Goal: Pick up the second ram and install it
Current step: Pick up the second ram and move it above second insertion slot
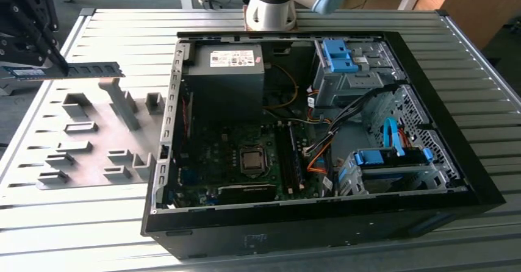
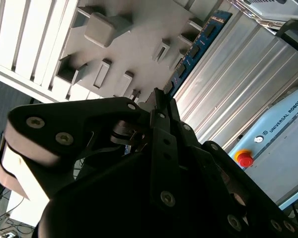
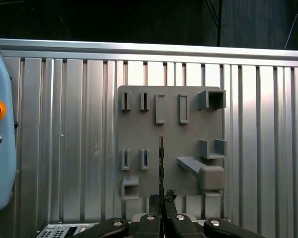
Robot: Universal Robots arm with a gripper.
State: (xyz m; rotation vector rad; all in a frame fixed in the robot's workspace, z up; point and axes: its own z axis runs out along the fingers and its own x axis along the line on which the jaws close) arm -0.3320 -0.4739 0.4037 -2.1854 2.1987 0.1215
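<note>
Hand, mostly cut off, clamps second ram, seen edge-on.

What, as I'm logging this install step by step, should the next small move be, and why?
Probably carry the second ram toward the exterior view's right, over the open case: the gripper is shut on it above the grey fixture plate, well apart from the black motherboard slots.

The claw seemingly pinches the blue ram near its middle.
</note>
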